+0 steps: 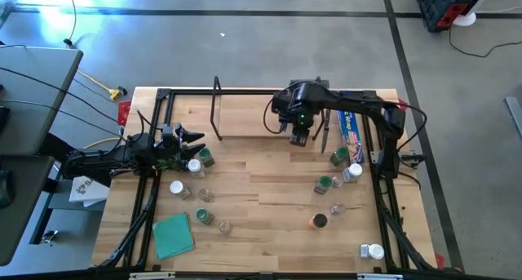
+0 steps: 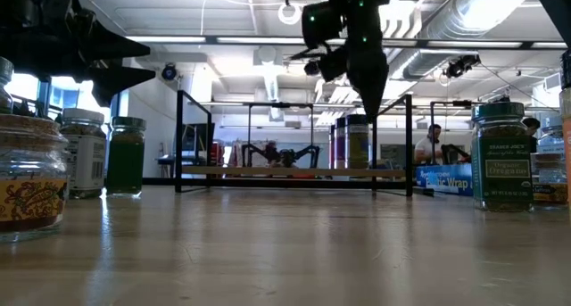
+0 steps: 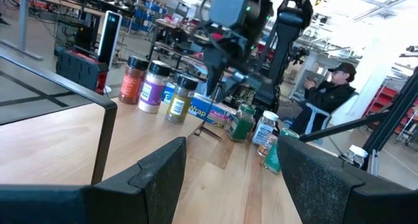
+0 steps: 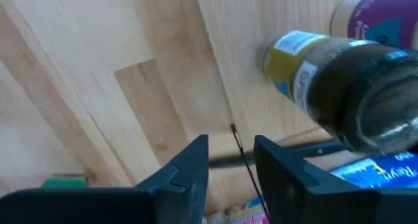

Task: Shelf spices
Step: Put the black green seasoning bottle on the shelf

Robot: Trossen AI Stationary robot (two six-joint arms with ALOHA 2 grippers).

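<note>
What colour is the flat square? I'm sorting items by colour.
Teal flat square, clearest in the high view.

A teal square pad (image 1: pixel 173 235) lies flat on the wooden table (image 1: pixel 261 190) at about 7 o'clock from its centre. A long blue wrap box (image 1: pixel 351 131) lies at about 2 o'clock, near the right edge; the low view shows its end (image 2: pixel 443 177) with "Wrap" printed on it. Off the table at 10 o'clock sit a red object (image 1: pixel 123 112) and a yellow connector (image 1: pixel 117 91) on a cable. In the room behind, a seated person (image 3: pixel 330 93) in dark clothing and a cap
</note>
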